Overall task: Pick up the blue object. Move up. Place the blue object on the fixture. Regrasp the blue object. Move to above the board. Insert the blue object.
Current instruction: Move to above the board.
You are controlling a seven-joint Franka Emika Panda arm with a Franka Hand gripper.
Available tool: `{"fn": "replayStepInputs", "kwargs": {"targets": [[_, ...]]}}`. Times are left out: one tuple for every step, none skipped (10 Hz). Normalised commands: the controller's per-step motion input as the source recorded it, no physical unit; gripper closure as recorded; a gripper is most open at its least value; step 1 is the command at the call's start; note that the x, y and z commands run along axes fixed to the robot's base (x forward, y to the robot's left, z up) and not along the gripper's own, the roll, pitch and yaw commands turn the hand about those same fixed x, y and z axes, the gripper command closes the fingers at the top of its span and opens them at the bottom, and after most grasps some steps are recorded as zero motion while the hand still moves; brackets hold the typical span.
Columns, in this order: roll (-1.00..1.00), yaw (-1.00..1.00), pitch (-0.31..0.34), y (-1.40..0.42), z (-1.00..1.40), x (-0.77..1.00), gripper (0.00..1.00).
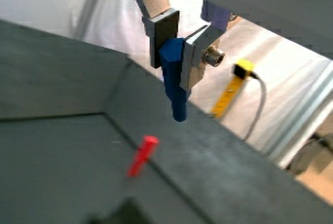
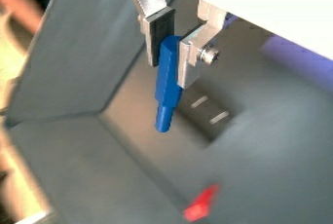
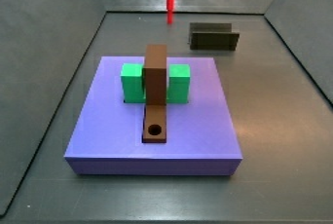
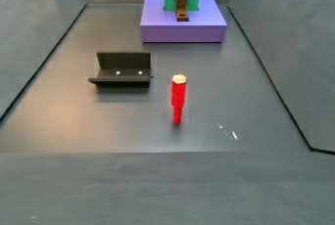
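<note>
The gripper (image 1: 178,45) is seen only in the wrist views; it is raised above the dark floor and is out of frame in both side views. The jaws are closed narrow on the blue peg (image 1: 173,77), which is clamped near its upper end between the 2 silver fingers (image 1: 163,25) with dark pads. In both wrist views the blue peg (image 2: 166,87) hangs roughly straight down from the gripper (image 2: 176,35), its lower end free and well clear of the floor.

The red peg (image 1: 142,156) is seen on the floor below in a wrist view. In both side views the red peg (image 4: 177,99) stands upright on its own, apart from everything else.

The fixture (image 4: 121,70), a dark open bracket with 2 small screw heads in its base, sits on the floor near the red peg but not touching it. Part of the fixture (image 2: 205,111) is visible below the gripper in a wrist view, slightly off to one side of the peg tip. Nothing is seen in it.

The purple board (image 3: 108,139) lies flat on the floor, well apart from the fixture (image 3: 213,37). A green block (image 3: 132,82) sits on it, crossed by a long brown bar (image 3: 156,87) with 1 round hole (image 3: 156,130) near its end. The hole is unoccupied.
</note>
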Motion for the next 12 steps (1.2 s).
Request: {"fn": "replayStepInputs", "kwargs": {"targets": [[-1.0,-0.07,0.01,-1.4,0.31,-1.07,1.0],[-1.0,-0.06,0.01,-1.4,0.28,-1.1,1.0],[-1.0,-0.06,0.012,-1.4,0.28,-1.09,1.0],[-1.0,-0.05,0.012,-0.93,0.19,-0.75,1.0],[-1.0,-0.05,0.016,-0.49,0.09,-0.42,1.0],[-1.0,-0.04,0.024,-0.16,0.02,-0.16,1.0],[-1.0,-0.04,0.023,-0.11,0.03,-0.12,1.0],[-0.97,-0.04,-0.001,-0.05,0.01,-0.1,1.0],[-0.75,-0.03,-0.019,-0.02,0.0,-0.09,1.0],[-0.48,-0.01,-0.026,0.01,0.0,-0.07,1.0],[-0.37,-0.01,-0.029,0.01,0.0,-0.05,1.0],[-0.21,-0.01,-0.022,0.01,0.0,-0.03,1.0]]}}
